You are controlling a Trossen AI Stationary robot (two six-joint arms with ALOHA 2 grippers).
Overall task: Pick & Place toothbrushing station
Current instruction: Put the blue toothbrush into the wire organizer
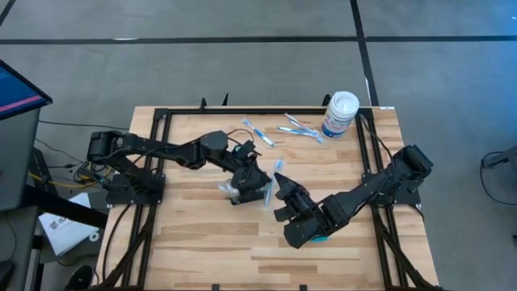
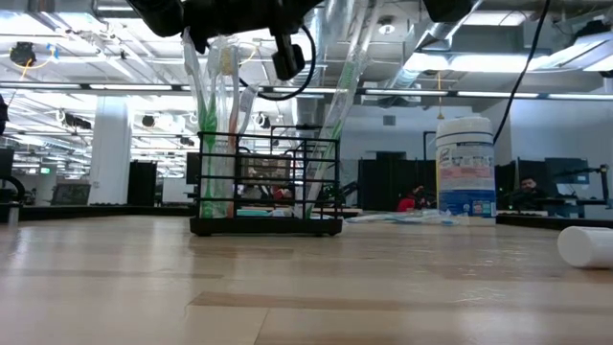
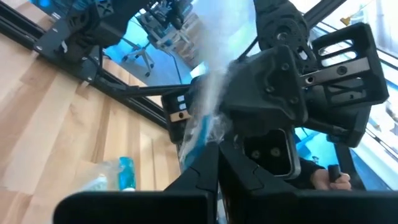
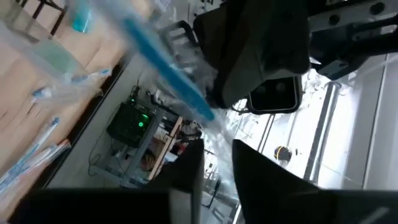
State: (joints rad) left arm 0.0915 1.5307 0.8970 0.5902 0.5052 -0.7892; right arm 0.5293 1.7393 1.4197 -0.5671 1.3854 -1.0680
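Station: the toothbrushing station (image 2: 265,185), a black wire-mesh holder, stands upright on the wooden surface (image 1: 210,234) near its middle, with several wrapped toothbrushes standing in its compartments.
Left gripper: the left gripper (image 1: 252,179) sits right over the station, reaching in from nine o'clock; its jaws are closed, pinched on a clear-wrapped toothbrush (image 3: 205,118) in the left wrist view.
Right gripper: the right gripper (image 1: 284,189) lies just beside the station at its three o'clock, pointing toward eleven o'clock; its jaws stand narrowly apart, with a blue-handled wrapped brush (image 4: 168,65) in front of them, and whether they touch it cannot be told.
Direction from jaws: the station lies directly beneath the left jaws and toward nine o'clock from the right jaws.
Long axis: in the low view the station's long side faces the camera; in the high view it is mostly hidden under the left gripper, so its exact heading cannot be told.
Nearer arm: the left, by a small margin; both grippers crowd the same spot.
Judgement: the next move likely depends on keeping the brush vertical over an open compartment, and on the two grippers not colliding.
Other things: a white canister (image 1: 339,115) stands at the far right edge, with loose toothbrushes (image 1: 300,128) lying just beside it.
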